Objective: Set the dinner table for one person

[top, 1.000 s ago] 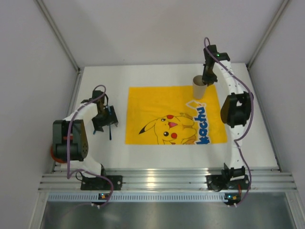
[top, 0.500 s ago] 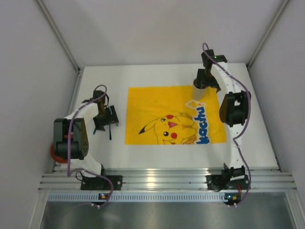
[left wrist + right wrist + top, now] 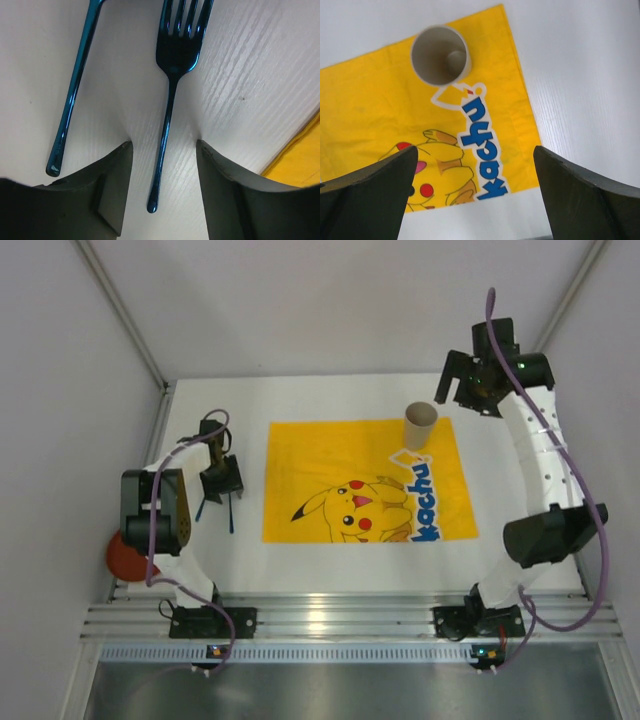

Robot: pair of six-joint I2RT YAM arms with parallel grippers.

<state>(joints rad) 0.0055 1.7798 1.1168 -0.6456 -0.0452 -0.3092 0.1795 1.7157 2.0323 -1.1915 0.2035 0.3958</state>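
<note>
The dinner table (image 3: 350, 395) is lying under both claws, and the yellow mat (image 3: 330, 455) is resting on it between them. The left claw (image 3: 162, 147) is hanging spread, with the handle of the blue fork (image 3: 176, 45) lying between its fingers and a second blue handle (image 3: 75, 85) just outside one finger. I judge it should be going straight down and closing on the fork only, without catching the neighbour. The right claw (image 3: 475, 165) is also standing spread and empty, with the paper cup (image 3: 440, 55) ahead of it on the mat.

White arm links (image 3: 535, 435), black joints (image 3: 550, 533), purple cables (image 3: 489, 302), dark jaws.
</note>
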